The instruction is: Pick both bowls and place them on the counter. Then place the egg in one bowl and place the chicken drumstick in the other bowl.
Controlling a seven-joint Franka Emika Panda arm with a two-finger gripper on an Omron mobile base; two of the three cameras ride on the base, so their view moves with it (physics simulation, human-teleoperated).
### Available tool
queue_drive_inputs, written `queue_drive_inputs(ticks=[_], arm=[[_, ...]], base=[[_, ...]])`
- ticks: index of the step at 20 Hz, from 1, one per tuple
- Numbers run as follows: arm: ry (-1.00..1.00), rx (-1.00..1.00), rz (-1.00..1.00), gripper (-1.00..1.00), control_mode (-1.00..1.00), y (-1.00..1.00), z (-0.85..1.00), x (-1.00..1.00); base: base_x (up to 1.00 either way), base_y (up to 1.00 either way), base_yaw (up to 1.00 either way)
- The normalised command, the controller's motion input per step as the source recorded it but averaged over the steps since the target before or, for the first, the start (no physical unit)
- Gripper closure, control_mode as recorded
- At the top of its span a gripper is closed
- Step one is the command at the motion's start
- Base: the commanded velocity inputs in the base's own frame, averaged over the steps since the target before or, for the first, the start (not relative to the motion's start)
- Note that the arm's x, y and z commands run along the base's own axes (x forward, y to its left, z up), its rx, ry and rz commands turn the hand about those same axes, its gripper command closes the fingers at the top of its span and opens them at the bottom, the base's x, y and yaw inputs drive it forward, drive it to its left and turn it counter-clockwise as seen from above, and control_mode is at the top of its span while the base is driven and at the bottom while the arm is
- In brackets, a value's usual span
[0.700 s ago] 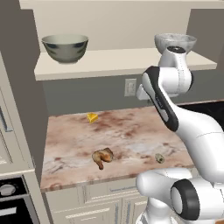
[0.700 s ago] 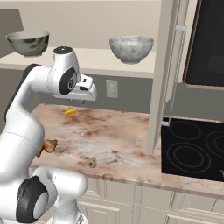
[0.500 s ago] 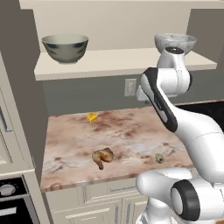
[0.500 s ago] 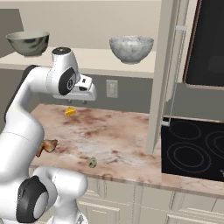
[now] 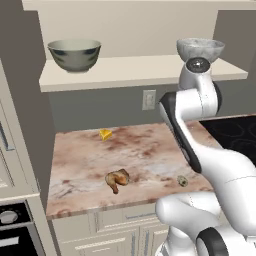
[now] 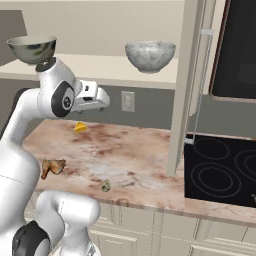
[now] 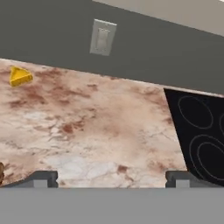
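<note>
So you have nothing done yet: the dark grey-green bowl (image 5: 75,54) and the white speckled bowl (image 6: 150,55) both sit on the shelf (image 5: 130,72), at ten and one o'clock above the counter (image 6: 135,160). The drumstick (image 5: 117,179) and egg (image 6: 106,186) lie near its front edge, well apart, cheese wedge (image 7: 19,76) near the back wall. Your gripper (image 7: 112,178) is spread wide, empty, under the shelf lip; mind that edge when rising. The middle slab offers room.
</note>
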Motion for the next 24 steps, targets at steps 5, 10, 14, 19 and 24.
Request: queue_drive_inputs(ticks=[5,10,14,19,24], arm=[[-0.11,-0.22,-0.02,-1.00,-1.00,-0.31,0.58,-0.01],[-0.04,-0.19,-0.01,-1.00,-1.00,-0.36,0.63,0.05],[-0.01,-0.12,0.00,-1.00,-1.00,-0.38,0.49,0.10],[-0.01,-0.03,0.00,-1.00,-1.00,-0.16,0.31,0.20],[-0.02,-0.03,0.00,-1.00,-1.00,-0.17,0.30,0.34]], base=[[0.00,0.00,0.00],[0.00,0.00,0.00],[0.00,0.00,0.00],[0.00,0.00,0.00],[0.00,0.00,0.00]])
